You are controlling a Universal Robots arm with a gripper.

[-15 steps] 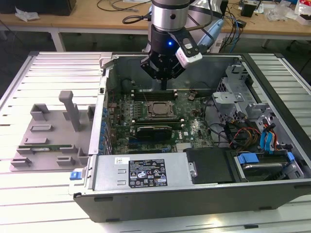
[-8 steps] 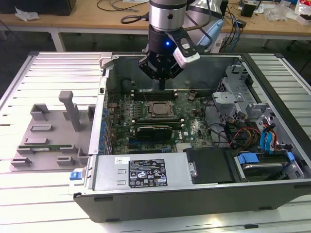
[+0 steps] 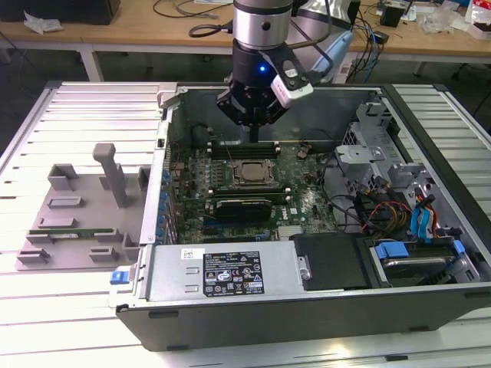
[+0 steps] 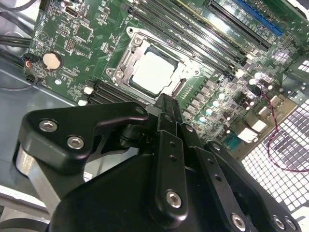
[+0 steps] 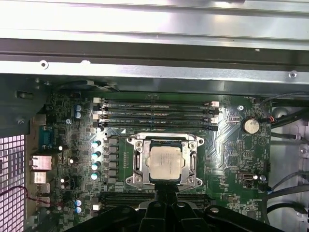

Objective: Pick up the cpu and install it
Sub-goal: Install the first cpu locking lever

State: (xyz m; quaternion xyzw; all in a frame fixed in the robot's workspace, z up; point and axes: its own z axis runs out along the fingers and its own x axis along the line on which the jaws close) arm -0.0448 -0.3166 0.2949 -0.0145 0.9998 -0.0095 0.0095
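Already seated in its socket, the cpu [image 5: 165, 162] lies beyond the pressed-together claw [image 4: 166, 102].

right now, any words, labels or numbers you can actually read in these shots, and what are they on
None can be read.
White and black sticker on the grey metal power supply box: print too small.
Green motherboard around the square silvery-grey cpu: white markings too blurred.
White tag by the black pincer: no legible text.
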